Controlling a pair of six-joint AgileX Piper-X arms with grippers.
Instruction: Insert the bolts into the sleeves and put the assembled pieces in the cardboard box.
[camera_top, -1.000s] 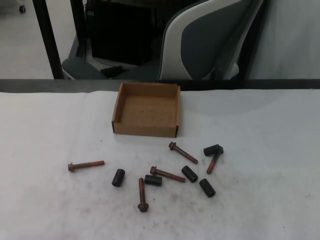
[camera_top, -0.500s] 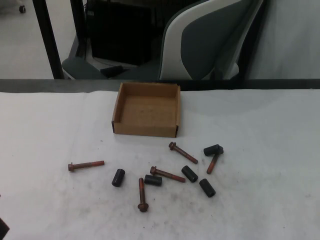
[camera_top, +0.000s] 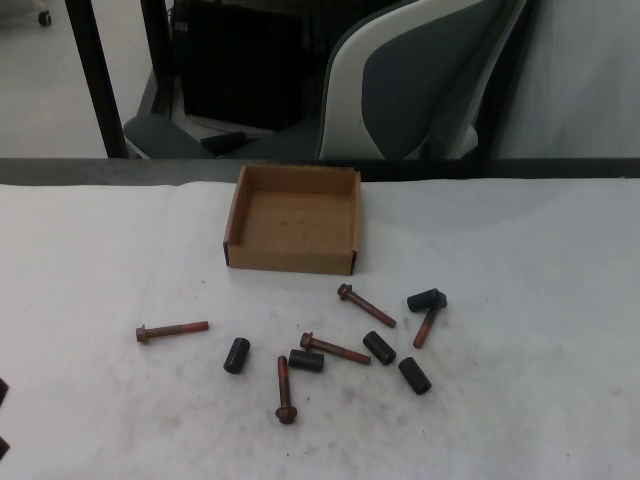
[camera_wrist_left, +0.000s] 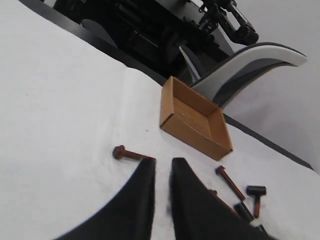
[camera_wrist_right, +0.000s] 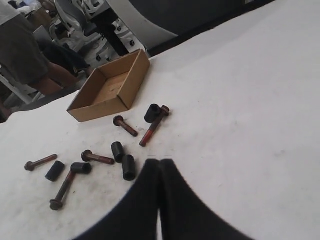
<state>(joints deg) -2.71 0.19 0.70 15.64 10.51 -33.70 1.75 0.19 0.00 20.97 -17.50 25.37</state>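
Rusty red-brown steel bolts (camera_top: 366, 305), five in all, lie loose on your white-covered bench (camera_top: 540, 260), none of them yet inside a sleeve. The leftmost bolt (camera_top: 172, 329) lies alone, well apart from the rest. The nearest bolt (camera_top: 284, 388) lies between two of the short black cylindrical sleeves (camera_top: 236, 355), with the right-hand sleeve (camera_top: 306, 360) just beside its far end. A middle bolt (camera_top: 335, 348) and a farther bolt (camera_top: 368, 307) slant to the right of that. The rightmost bolt (camera_top: 425, 328) touches a sleeve (camera_top: 426, 299) that lies across its far end. A fourth sleeve (camera_top: 379, 347) and a fifth sleeve (camera_top: 414, 375) lie between the middle bolt and the rightmost one, toward the near side.

The shallow open brown cardboard box (camera_top: 290, 262) stands beyond the whole cluster, toward the far edge of the bench, its bare floor showing. Behind the bench stands a grey-and-white office chair (camera_top: 420, 80).

Your left pincer (camera_wrist_left: 163, 161) hangs over the left part of the bench. Its black fingers (camera_wrist_left: 190, 200) are parted by only a narrow gap, with nothing between them, and the leftmost bolt lies just past their tips. Your right pincer (camera_wrist_right: 160, 161) hangs over the near right part, its own fingers (camera_wrist_right: 175, 200) pressed together and gripping nothing, the cluster lying beyond it.
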